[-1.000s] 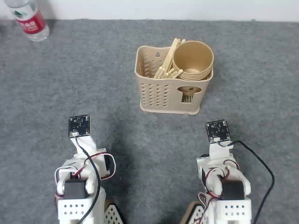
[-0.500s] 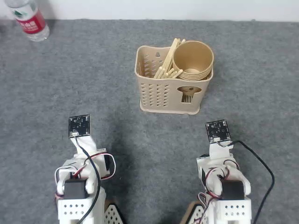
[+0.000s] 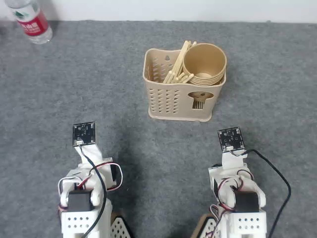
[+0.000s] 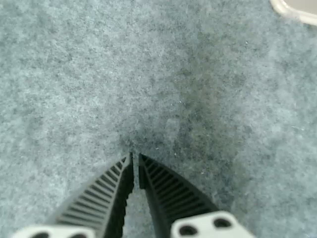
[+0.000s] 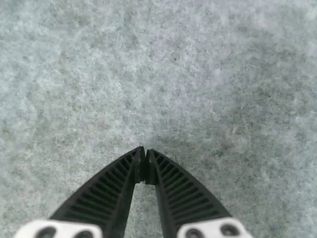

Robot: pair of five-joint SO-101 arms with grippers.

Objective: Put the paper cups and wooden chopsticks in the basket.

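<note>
A beige slotted basket [image 3: 171,101] stands on the grey carpet in the upper middle of the high view. Stacked paper cups [image 3: 204,63] sit in its right half. Several wooden chopsticks [image 3: 177,67] lean in its left half. Both arms are folded back near the front edge, well short of the basket. My left gripper [image 4: 134,158] is shut with nothing in it, its tips over bare carpet. My right gripper [image 5: 144,152] is also shut and holds nothing. A corner of the basket [image 4: 297,9] shows in the left wrist view.
A plastic water bottle [image 3: 30,21] with a red label lies at the far left corner. The grey carpet [image 3: 99,89] runs open between the arms and the basket. A black cable [image 3: 277,183] loops beside the arm on the right.
</note>
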